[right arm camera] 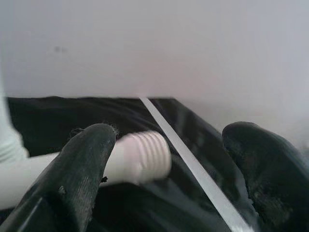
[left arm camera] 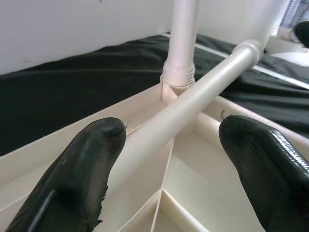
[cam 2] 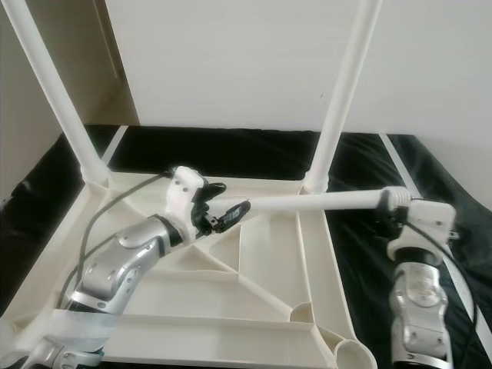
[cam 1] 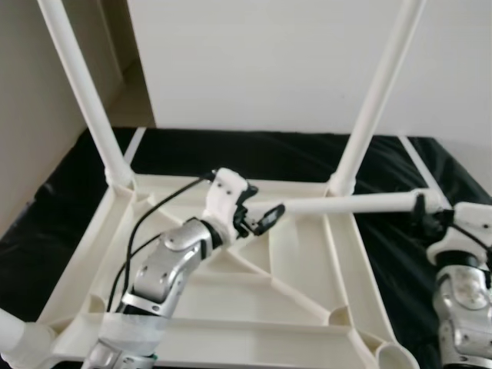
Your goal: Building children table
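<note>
Loose white leg lay nearly level across the upturned white tabletop, plain end toward the centre, threaded end out over the black mat. Left gripper sat at the plain end, fingers spread either side of the leg, not clamping it. Right gripper sat at the threaded end, fingers also spread; whether the near pad touched the leg was not resolvable.

Two legs stood upright in the far corner sockets. Near right socket looked vacant.

Judgement: grip firmly before lifting, one gripper near the thread. Bring the thread square to the socket; a tilted start would likely cross-thread. Steady the tabletop while turning.
</note>
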{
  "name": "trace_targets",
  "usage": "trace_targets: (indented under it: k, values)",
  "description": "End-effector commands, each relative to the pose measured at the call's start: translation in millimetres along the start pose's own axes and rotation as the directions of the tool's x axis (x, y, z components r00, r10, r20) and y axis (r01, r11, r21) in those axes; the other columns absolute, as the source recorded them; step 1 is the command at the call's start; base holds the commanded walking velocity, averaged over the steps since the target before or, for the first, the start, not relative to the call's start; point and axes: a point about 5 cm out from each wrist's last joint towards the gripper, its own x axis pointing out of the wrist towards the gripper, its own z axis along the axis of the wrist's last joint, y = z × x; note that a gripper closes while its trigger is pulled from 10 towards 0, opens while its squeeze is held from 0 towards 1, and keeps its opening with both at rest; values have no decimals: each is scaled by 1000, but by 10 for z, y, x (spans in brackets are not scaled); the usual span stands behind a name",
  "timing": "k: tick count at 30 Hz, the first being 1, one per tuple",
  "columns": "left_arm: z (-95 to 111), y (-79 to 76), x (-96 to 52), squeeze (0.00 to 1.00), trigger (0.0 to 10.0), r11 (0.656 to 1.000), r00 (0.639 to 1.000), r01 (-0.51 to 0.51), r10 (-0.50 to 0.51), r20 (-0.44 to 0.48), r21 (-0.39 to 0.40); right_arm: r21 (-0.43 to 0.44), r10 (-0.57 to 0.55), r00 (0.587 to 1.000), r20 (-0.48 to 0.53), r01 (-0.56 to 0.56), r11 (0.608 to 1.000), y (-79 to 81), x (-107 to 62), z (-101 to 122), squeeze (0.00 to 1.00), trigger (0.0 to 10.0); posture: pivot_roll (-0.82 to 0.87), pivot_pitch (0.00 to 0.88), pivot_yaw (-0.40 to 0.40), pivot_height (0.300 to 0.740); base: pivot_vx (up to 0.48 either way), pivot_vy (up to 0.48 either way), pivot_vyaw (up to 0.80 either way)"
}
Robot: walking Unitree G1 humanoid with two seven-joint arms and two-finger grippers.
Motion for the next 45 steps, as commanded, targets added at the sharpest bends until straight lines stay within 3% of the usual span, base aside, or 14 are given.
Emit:
trace_targets:
  k: [1,6,7,8,14,17,19,20,22,25,28,33,43,45]
  values:
    - [6,-100,-4,0,10000,988,988,156,-156,-10,6,98,-12,998,-63,18,995,0,-33,-105,0,10000,-40,59,5,740,0,0,0]
    - [20,-99,4,0,10000,988,988,152,-152,-7,5,207,-11,993,-115,34,978,29,-71,-194,12,10000,-40,61,6,740,0,0,0]
    - [21,-98,6,0,10000,989,989,148,-148,-8,4,276,5,989,-147,36,960,64,-88,-245,278,10000,-40,63,7,740,0,0,0]
    - [20,-101,6,0,10000,989,989,145,-145,-9,1,301,43,988,-151,4,954,116,-98,-263,1000,10000,-39,63,6,740,0,0,0]
    - [22,-108,2,0,10000,990,990,139,-138,-13,0,386,102,982,-158,-33,922,212,-83,-272,1000,10000,-38,65,6,740,0,0,0]
    - [29,-116,1,0,10000,991,991,136,-136,-12,1,544,182,971,-157,-69,836,323,-35,-274,1000,10000,-35,64,4,740,0,0,0]
    - [29,-116,1,0,10000,991,991,136,-136,-12,1,544,182,971,-157,-69,836,323,-35,-274,1000,10000,-35,64,4,740,0,0,0]
    - [32,-117,2,0,10000,991,991,134,-134,-12,2,601,222,965,-143,-94,794,379,-13,-264,0,10000,-31,62,3,740,0,0,0]
    - [44,-113,0,0,10000,991,991,132,-132,-8,3,683,278,953,-123,-121,720,477,45,-263,0,10000,-29,59,4,740,0,0,0]
    - [48,-113,-1,0,10000,991,991,131,-131,-7,3,715,289,949,-124,-117,689,505,71,-274,0,10000,-26,58,3,740,0,0,0]
    - [60,-108,-13,0,10000,992,992,126,-126,-5,7,856,327,938,-114,-74,512,624,133,-300,0,10000,-14,51,-3,740,0,0,0]
    - [73,-103,-19,0,10000,993,993,121,-121,-1,2,908,354,925,-135,-28,418,725,126,-368,0,10000,-6,44,-10,740,0,0,0]
    - [74,-106,-3,0,10000,993,993,115,-115,2,1,909,381,919,-103,-69,411,732,173,-302,0,10000,-10,36,-11,740,0,0,0]
    - [74,-110,-4,0,10000,993,993,116,-116,3,-1,868,380,919,-106,-101,486,700,190,-274,0,10000,-10,32,-15,740,0,0,0]
